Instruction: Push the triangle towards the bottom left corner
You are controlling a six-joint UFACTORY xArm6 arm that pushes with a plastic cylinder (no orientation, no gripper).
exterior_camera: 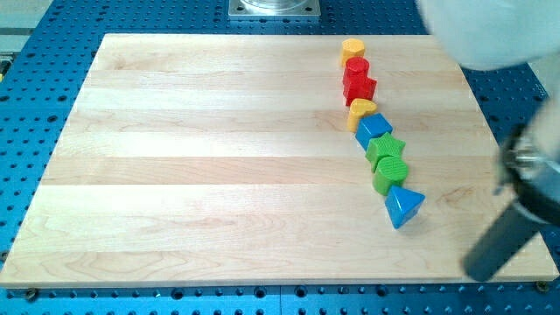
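A blue triangle block (403,206) lies on the wooden board (210,166), right of centre and toward the view's bottom. It is the lowest block in a slanted line. My tip (479,270), the end of the dark rod, is near the board's bottom right, to the right of and below the triangle, apart from it. Above the triangle, going up the line, are a green round block (390,173), a green star (386,148), a blue cube (374,129), a yellow block (360,110), a red star (360,87), a red cylinder (356,66) and a yellow hexagon (353,48).
The board rests on a blue perforated table (44,61). A metal mount (275,8) sits at the view's top centre. The arm's blurred white body (490,31) fills the top right corner.
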